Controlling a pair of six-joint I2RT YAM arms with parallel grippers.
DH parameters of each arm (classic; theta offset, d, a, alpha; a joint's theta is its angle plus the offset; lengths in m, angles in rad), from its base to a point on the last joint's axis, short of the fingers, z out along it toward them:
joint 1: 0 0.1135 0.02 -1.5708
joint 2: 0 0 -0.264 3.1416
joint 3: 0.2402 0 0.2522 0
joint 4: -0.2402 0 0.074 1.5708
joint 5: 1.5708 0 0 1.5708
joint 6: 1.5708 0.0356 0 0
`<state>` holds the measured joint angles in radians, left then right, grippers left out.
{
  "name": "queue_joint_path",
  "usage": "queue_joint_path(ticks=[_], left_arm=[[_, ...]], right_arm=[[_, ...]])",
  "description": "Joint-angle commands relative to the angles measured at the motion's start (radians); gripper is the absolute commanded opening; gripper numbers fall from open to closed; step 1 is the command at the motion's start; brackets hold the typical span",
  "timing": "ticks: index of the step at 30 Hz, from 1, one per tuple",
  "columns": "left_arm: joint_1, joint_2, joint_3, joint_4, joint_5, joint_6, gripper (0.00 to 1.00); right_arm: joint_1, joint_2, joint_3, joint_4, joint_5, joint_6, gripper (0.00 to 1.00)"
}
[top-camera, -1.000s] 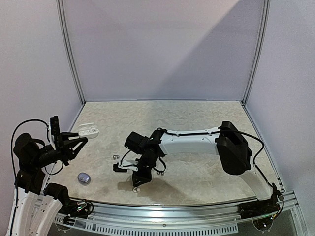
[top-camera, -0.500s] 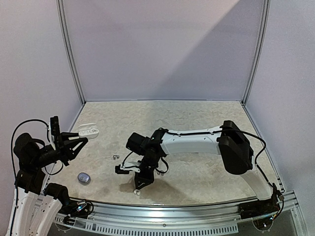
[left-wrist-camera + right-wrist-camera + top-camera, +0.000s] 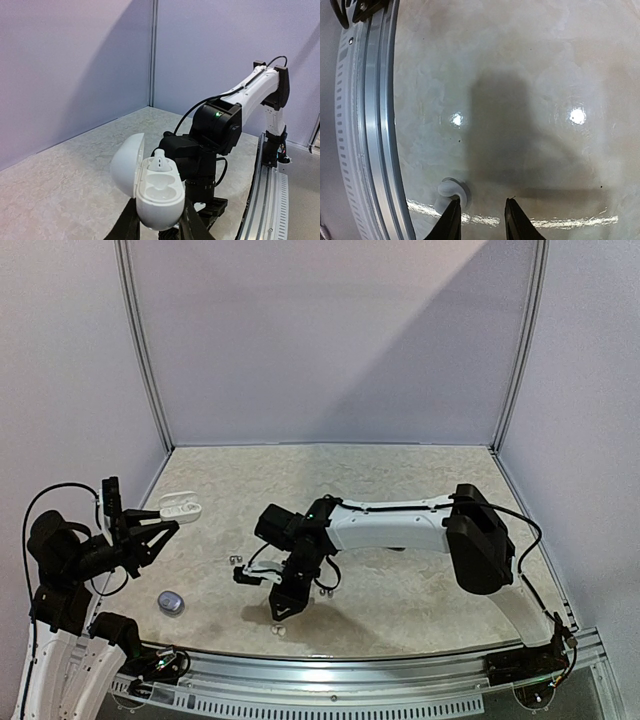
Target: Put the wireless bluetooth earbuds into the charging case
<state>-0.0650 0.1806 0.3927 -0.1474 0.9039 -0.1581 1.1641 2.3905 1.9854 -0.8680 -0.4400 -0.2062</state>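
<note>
My left gripper (image 3: pixel 160 523) is shut on an open white charging case (image 3: pixel 180 506) and holds it above the table's left side. In the left wrist view the case (image 3: pixel 157 197) has its lid swung left, one white earbud (image 3: pixel 160 161) in the far slot and the near slot empty. My right gripper (image 3: pixel 283 604) points down near the front edge, open and empty. A loose white earbud (image 3: pixel 279 629) lies on the table just in front of it. In the right wrist view that earbud (image 3: pixel 450 189) sits against the left fingertip (image 3: pixel 452 217), outside the gap.
A grey pebble-like case (image 3: pixel 171 601) lies at the front left. Tiny silvery buds (image 3: pixel 236 559) lie left of the right wrist, and more (image 3: pixel 325 588) lie beside it. The metal rail (image 3: pixel 370 125) of the front edge runs close to the white earbud.
My right gripper has shifted slightly back and up from the white earbud, which stays on the table. The left arm and case have not moved.
</note>
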Motion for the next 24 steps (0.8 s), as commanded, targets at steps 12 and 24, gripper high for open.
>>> queue_joint_path(ticks=[12,24], left_arm=[[-0.002,-0.002,-0.014,0.011,0.008,0.001,0.0],[-0.011,-0.007,-0.017,0.013,0.013,-0.001,0.0]], right_arm=[[0.02,-0.011,-0.013,-0.02,0.027,0.054,0.36],[0.051,0.017,-0.024,-0.034,0.07,0.054,0.38]])
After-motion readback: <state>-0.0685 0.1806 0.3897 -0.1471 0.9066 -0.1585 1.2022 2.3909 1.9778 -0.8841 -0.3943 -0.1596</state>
